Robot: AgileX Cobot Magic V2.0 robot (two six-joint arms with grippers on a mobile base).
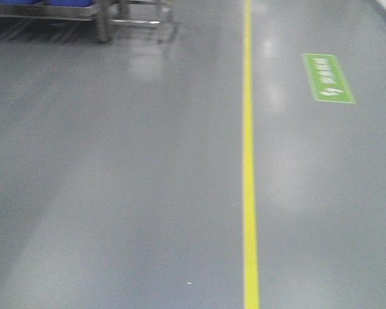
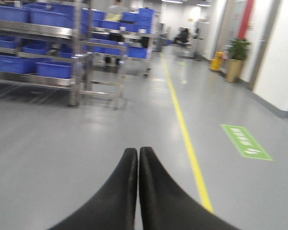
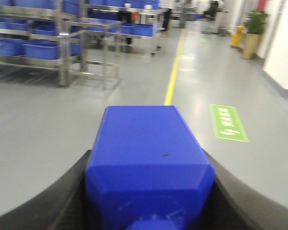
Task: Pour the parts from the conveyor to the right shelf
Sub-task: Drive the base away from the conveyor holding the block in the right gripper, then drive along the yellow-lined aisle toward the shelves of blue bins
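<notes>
Looking out front, we see only grey floor (image 1: 116, 193), a yellow line (image 1: 248, 161), a green sign (image 1: 328, 78) and the foot of the shelf (image 1: 83, 11) far up left; no part, no conveyor.

Over to the left wrist: the left claw (image 2: 138, 152) is pinched tight, tips touching, nothing in it. The shelf's blue bins (image 2: 53, 69) sit well off to the left.

Right wrist now: the part (image 3: 146, 139) fills the view, clamped by the right claw (image 3: 151, 206), with a black finger (image 3: 67, 201) on each side face. It looks like hard, glossy plastic to us, probably light and stiff but slick. Those flat side faces seem the place to hold it, squarely and firmly.
</notes>
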